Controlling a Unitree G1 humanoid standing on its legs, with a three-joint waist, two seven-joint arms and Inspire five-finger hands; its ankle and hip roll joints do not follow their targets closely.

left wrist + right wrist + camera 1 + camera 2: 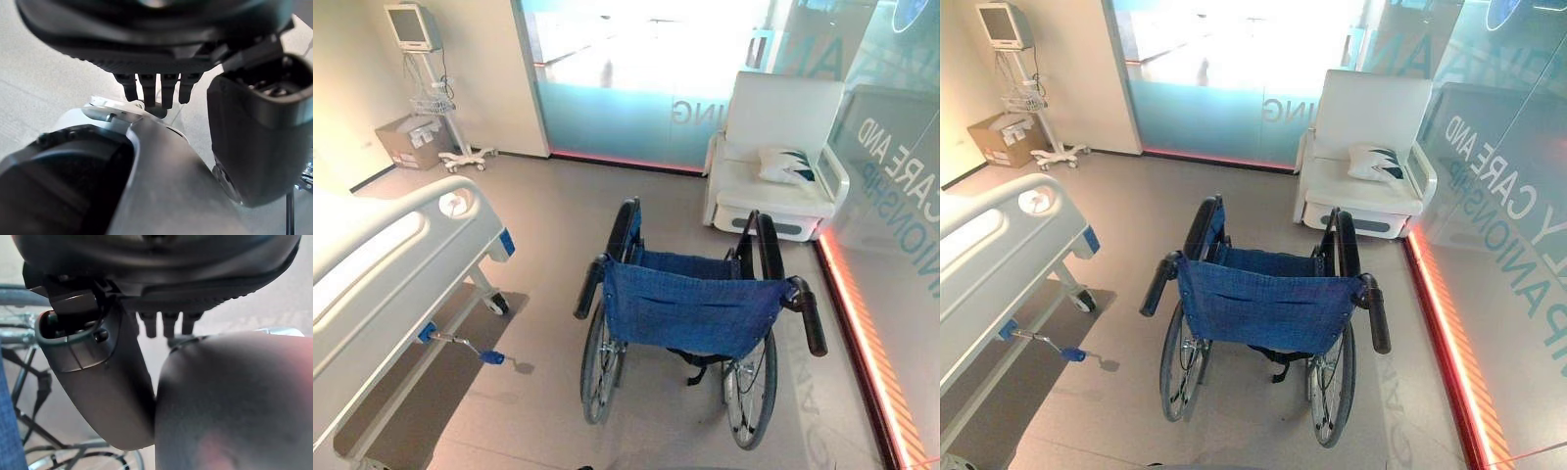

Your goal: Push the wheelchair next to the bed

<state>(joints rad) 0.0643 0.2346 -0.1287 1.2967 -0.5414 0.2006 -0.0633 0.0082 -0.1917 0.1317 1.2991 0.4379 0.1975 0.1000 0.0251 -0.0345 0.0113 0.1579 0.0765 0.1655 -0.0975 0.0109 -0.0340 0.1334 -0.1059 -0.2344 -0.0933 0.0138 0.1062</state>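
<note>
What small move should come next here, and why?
Probably raise both hands to the wheelchair's push handles, left handle and right handle. They stand free, nothing grasping them, and the chair sits apart from the bed, which lies to its left. The left hand and right hand hang low, holding nothing.

You see the wheelchair [690,323] with a blue woven cloth backrest, matt and slightly wrinkled, matt black handle grips, and thin shiny metal spokes in its wheels. The bed [386,259] beside it has a smooth white plastic footboard with a soft sheen. The floor [548,225] is smooth grey, faintly glossy. The armchair [773,157] looks like smooth white padded upholstery. A brown cardboard box [409,140] sits matt by the wall. The glass wall [891,176] is glossy and reflective.

In your wrist views, the left hand [156,54] and right hand [161,289] show dark matt plastic, partly ribbed.
</note>
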